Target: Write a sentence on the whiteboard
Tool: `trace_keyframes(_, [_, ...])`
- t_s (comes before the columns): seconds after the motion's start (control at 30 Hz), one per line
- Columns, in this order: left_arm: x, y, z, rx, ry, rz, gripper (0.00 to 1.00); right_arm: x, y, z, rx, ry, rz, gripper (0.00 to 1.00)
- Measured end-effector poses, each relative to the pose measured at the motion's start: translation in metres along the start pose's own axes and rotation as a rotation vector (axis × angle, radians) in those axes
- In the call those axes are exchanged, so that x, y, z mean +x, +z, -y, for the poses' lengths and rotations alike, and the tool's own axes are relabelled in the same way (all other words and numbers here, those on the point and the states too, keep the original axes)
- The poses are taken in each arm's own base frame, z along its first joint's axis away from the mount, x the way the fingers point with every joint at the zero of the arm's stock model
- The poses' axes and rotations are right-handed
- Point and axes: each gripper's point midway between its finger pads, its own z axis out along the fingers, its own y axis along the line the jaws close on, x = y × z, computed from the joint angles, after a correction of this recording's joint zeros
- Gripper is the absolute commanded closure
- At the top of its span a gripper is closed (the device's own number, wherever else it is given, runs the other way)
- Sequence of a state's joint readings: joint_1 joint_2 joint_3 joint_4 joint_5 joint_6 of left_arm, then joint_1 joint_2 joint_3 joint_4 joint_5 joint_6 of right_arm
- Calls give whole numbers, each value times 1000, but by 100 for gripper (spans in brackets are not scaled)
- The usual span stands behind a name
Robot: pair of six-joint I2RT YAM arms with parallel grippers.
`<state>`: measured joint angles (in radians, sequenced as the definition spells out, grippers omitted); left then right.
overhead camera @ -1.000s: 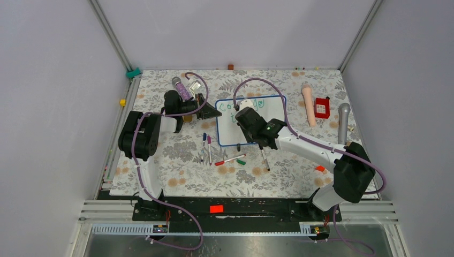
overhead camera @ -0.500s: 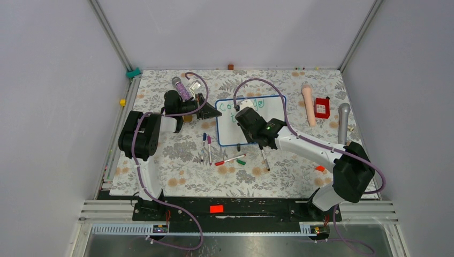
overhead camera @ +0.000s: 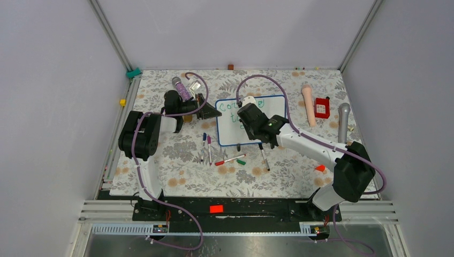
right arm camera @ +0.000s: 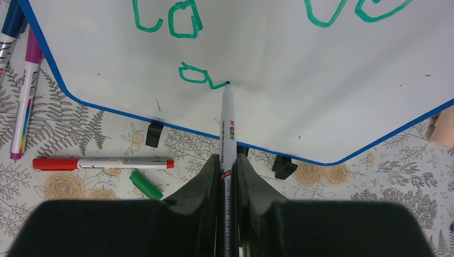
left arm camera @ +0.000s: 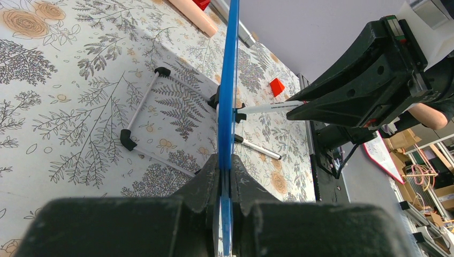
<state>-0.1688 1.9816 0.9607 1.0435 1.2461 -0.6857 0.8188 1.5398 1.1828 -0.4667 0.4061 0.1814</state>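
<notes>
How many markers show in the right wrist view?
4: the held marker in the right claw, tip on the whiteboard; a red marker lying by the board; a blue marker and a pink marker at left. Others may lie off-frame.

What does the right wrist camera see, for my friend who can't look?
The right gripper pinches a white marker, its tip on the whiteboard at the end of green writing. A red marker and a green cap lie on the flowery table beside it.

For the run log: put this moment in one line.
left gripper: shut on whiteboard | right gripper: shut on marker | tip on whiteboard
</notes>
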Motion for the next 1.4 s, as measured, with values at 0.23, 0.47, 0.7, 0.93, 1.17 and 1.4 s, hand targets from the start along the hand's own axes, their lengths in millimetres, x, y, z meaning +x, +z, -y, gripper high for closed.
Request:
trace_keyframes(0.23, [0, 0, 0, -1, -3, -1, 100, 0, 0, 1, 0, 1, -1, 100])
trace_keyframes(0.47, [1, 0, 0, 3, -2, -3, 100, -10, -7, 9, 5, 27, 30, 100])
trace_keyframes(0.7, [1, 0, 1, 3, -2, -4, 100, -31, -40, 24, -17, 85, 139, 100])
trace_keyframes(0.93, [1, 0, 1, 3, -2, -4, 100, -1, -37, 25, -46, 73, 88, 100])
trace_keyframes(1.17, [3, -1, 1, 2, 9, 5, 100, 22, -45, 26, -82, 71, 78, 100])
trace_keyframes(1.4, [4, -2, 2, -6, 10, 20, 100, 21, -53, 21, -128, 80, 98, 100])
